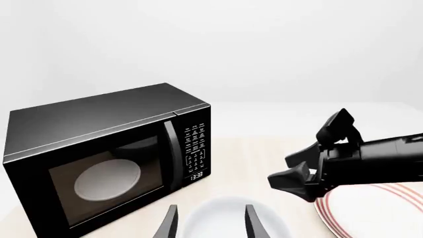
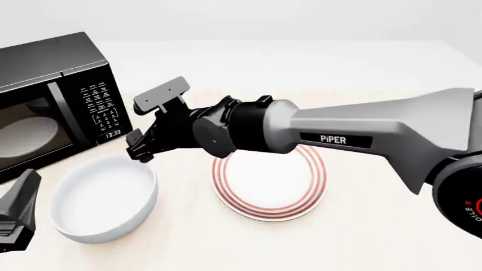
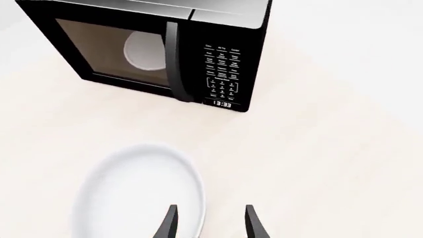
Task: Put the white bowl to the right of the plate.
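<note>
Left of the plate [image 2: 270, 182], the white bowl [image 2: 103, 197] sits just below the right fingers [image 2: 147, 129], spread apart.

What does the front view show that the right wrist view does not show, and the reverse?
Only the front view shows the flat round plate with red rings, the grey right arm reaching across it, and the left gripper at the edge. Only the right wrist view shows the right gripper's fingertips straddling the bowl's rim. Both show the plain glossy white bowl left of the plate and the black microwave with a white dish inside.
</note>
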Motion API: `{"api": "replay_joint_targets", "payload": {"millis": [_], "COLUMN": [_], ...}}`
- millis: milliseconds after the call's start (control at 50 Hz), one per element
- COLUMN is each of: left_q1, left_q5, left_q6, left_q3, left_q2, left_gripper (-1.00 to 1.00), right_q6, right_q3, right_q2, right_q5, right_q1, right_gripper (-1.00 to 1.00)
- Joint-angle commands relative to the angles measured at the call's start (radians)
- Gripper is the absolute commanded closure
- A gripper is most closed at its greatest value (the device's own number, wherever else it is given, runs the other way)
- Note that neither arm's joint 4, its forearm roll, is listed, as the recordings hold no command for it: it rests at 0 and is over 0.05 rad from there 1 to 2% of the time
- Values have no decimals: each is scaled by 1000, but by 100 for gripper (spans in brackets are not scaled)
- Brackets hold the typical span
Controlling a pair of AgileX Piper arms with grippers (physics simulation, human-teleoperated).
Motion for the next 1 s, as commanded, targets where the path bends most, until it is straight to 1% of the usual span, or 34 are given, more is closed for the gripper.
{"api": "replay_joint_targets", "payload": {"millis": [20,80,160,180,220,260,320,340,420,440,460,480,540,580,620,640,760,1000], "left_q1": [0,0,0,0,0,0,0,0,0,0,0,0,0,0,0,0,0,0], "left_q5": [0,0,0,0,0,0,0,0,0,0,0,0,0,0,0,0,0,0], "left_q6": [0,0,0,0,0,0,0,0,0,0,0,0,0,0,0,0,0,0], "left_q3": [0,0,0,0,0,0,0,0,0,0,0,0,0,0,0,0,0,0], "left_q2": [0,0,0,0,0,0,0,0,0,0,0,0,0,0,0,0,0,0], "left_gripper": [-100,-100,-100,-100,-100,-100,-100,-100,-100,-100,-100,-100,-100,-100,-100,-100,-100,-100], "right_q6": [25,35,30,43,43,60,59,72,74,87,87,103,100,110,126,152,154,173], "right_q3": [-13,-20,-35,-37,-41,-45,-58,-62,-74,-75,-76,-72,-71,-70,-75,-89,-92,-82], "right_q2": [35,46,65,71,80,86,101,107,125,131,132,132,135,141,147,194,200,206], "right_q5": [22,28,44,43,45,50,65,68,78,80,80,76,75,76,79,72,70,54], "right_q1": [-21,-24,-12,-9,-12,-3,-2,2,15,17,17,19,16,16,20,33,32,43], "right_gripper": [-100,-100,-100,-100,-100,-100,-100,-100,-100,-100,-100,-100,-100,-100,-100,-100,-100,-100]}}
